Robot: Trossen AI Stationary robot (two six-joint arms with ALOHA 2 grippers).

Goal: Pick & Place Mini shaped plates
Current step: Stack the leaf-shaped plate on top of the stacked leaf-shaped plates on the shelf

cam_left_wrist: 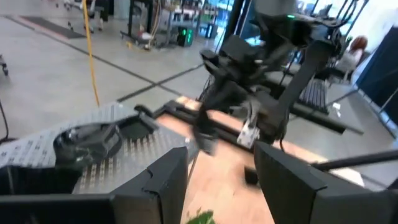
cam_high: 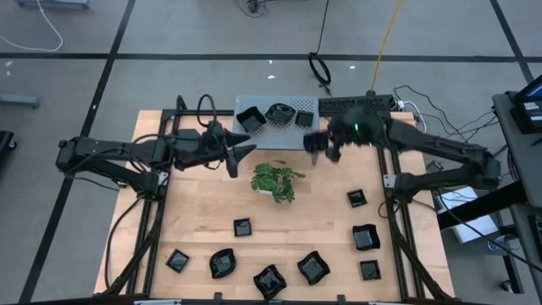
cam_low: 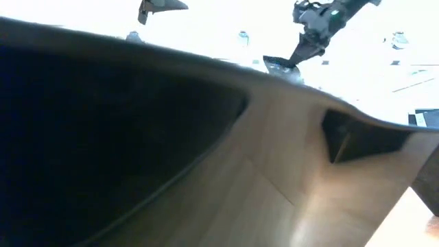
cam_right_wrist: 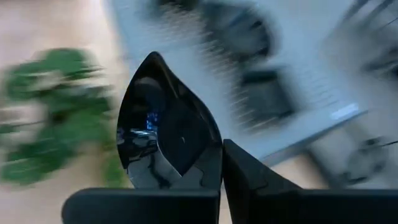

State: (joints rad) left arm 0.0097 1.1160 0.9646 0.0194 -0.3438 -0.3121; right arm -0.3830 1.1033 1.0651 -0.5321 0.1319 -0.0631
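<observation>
Right gripper (cam_high: pixel 320 144): closed on a glossy black mini plate (cam_right_wrist: pixel 163 134), held in the air just beside the near edge of the grey perforated stand (cam_high: pixel 275 131), between the stand and the green plant (cam_high: pixel 276 180). In the right wrist view the plate stands on edge between the dark fingers (cam_right_wrist: pixel 249 180), its pointed tip away from the gripper.

Held plate, low view: it hangs tilted from the gripper's tip (the arm comes in from above), clear of the table.

Left gripper (cam_high: pixel 244 152): open and holding nothing, its two fingers (cam_left_wrist: pixel 158 180) spread apart, hovering over the table beside the stand's left end and pointed toward the right arm.

Stand: at the far edge of the table (cam_high: pixel 195 216), carrying three black plates (a square one (cam_high: pixel 250 119), a rounded one (cam_high: pixel 276 113) and a smaller one (cam_high: pixel 303 118)).

Plates on the table: eight more lie on the wood. One sits near the middle (cam_high: pixel 243 227), four in a loose row along the near edge (cam_high: pixel 222 263), and three down the right side (cam_high: pixel 365 237).

Plant: small, leafy, in a white pot, standing near the table's middle, just beside both grippers and touching neither.

Low view, foreground: a large dark blurred shape fills most of the picture; what it is cannot be told.
</observation>
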